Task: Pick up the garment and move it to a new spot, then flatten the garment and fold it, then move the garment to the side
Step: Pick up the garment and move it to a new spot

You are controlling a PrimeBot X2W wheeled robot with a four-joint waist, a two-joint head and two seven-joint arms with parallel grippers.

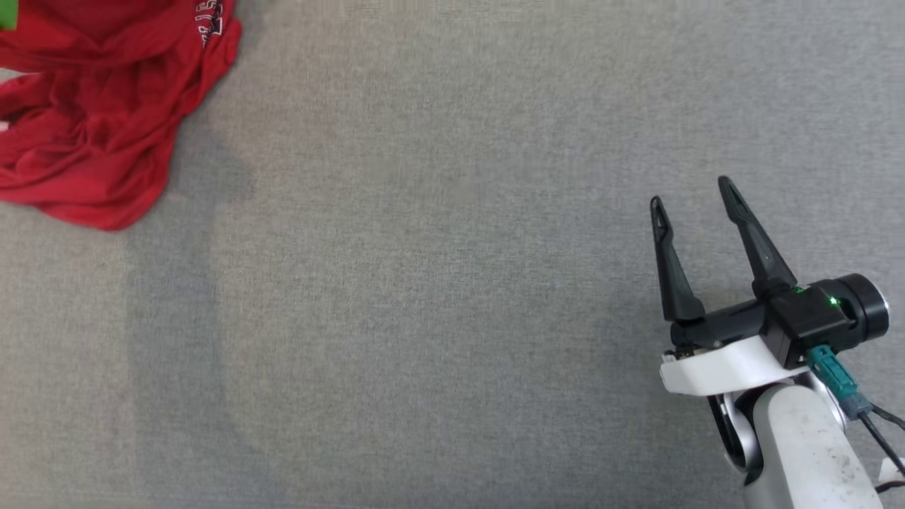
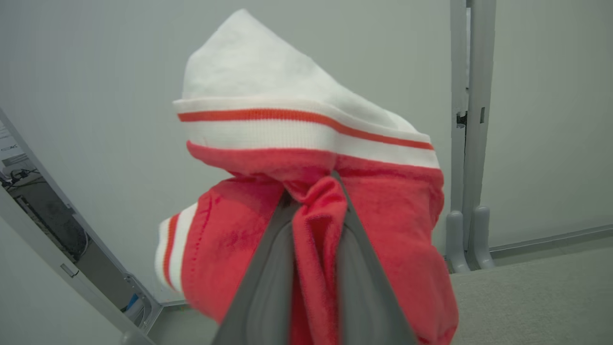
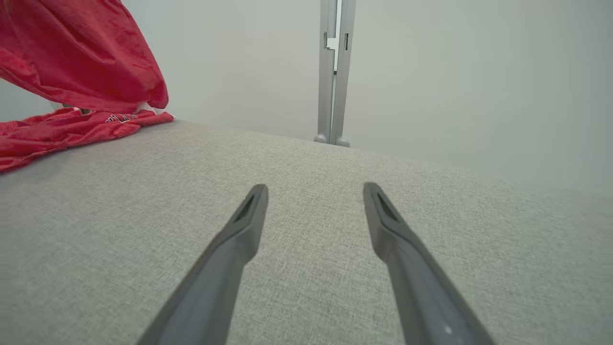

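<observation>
The garment (image 1: pixel 99 120) is red with white lettering and lies crumpled at the far left of the grey cloth surface, part of it lifted. In the left wrist view my left gripper (image 2: pixel 313 184) is shut on a fold of the red garment (image 2: pixel 397 211), whose white cuff with orange stripes stands above the fingers. My right gripper (image 1: pixel 693 194) is open at the lower right, well apart from the cloth, with nothing between its fingers. From the right wrist view the right gripper (image 3: pixel 313 191) points over bare surface, and the garment (image 3: pixel 81 62) hangs and lies at the upper left.
The grey fabric-covered table (image 1: pixel 452 283) stretches across the middle and right. A grey upright post (image 3: pixel 333 72) stands behind the table's far edge against a pale wall. An opening with equipment (image 2: pixel 43 211) shows at the left of the left wrist view.
</observation>
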